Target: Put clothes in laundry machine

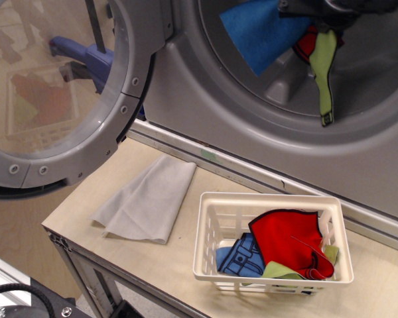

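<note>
In observation.image, the dark gripper (pixel 318 14) at one o'clock clenches a plain blue cloth (pixel 259 30), a red piece (pixel 306 41) and a lime green strip (pixel 326 66) inside the large grey metal drum (pixel 252 112).

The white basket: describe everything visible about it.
The white basket is a rectangular plastic lattice tub with a rolled rim, standing upright on the wooden table, right of a grey cloth. Inside lie a red cloth with black trim, tiny blue jeans and lime green pieces.
</note>
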You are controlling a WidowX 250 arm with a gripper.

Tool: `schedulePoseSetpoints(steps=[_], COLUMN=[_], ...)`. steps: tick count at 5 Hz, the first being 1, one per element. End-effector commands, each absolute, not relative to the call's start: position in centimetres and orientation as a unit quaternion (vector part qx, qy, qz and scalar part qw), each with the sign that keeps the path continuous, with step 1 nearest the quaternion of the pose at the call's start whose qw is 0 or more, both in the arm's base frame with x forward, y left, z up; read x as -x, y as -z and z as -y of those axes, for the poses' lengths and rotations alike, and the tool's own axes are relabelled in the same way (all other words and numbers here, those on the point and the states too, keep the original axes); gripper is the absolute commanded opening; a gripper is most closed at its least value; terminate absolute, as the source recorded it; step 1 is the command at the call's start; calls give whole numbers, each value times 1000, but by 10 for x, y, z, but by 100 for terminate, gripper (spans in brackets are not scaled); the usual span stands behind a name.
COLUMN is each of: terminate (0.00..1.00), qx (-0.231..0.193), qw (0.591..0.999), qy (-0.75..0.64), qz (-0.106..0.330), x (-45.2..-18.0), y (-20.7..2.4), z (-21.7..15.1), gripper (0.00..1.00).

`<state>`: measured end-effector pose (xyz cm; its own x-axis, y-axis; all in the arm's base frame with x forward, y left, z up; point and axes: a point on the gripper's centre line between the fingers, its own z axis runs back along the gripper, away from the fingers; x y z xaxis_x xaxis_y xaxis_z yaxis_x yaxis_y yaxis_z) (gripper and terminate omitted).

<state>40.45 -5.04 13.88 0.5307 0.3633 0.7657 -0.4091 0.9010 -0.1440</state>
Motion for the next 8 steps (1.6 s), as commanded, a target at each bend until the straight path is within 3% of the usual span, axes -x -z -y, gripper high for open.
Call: schedulePoseSetpoints(steps=[1, 2, 4, 7, 8], terminate=[0, 0, 0, 0, 0], qx=[-8, -16, -11, 40, 57], qw=[870, 879, 896, 938, 943], qy=[-234, -236, -215, -164, -149], qz=[434, 414, 390, 304, 292], x=[-413, -412, -385, -296, -280], y=[-148, -144, -140, -130, -130], z=[37, 35, 43, 65, 70], gripper=[0, 100, 100, 100, 100])
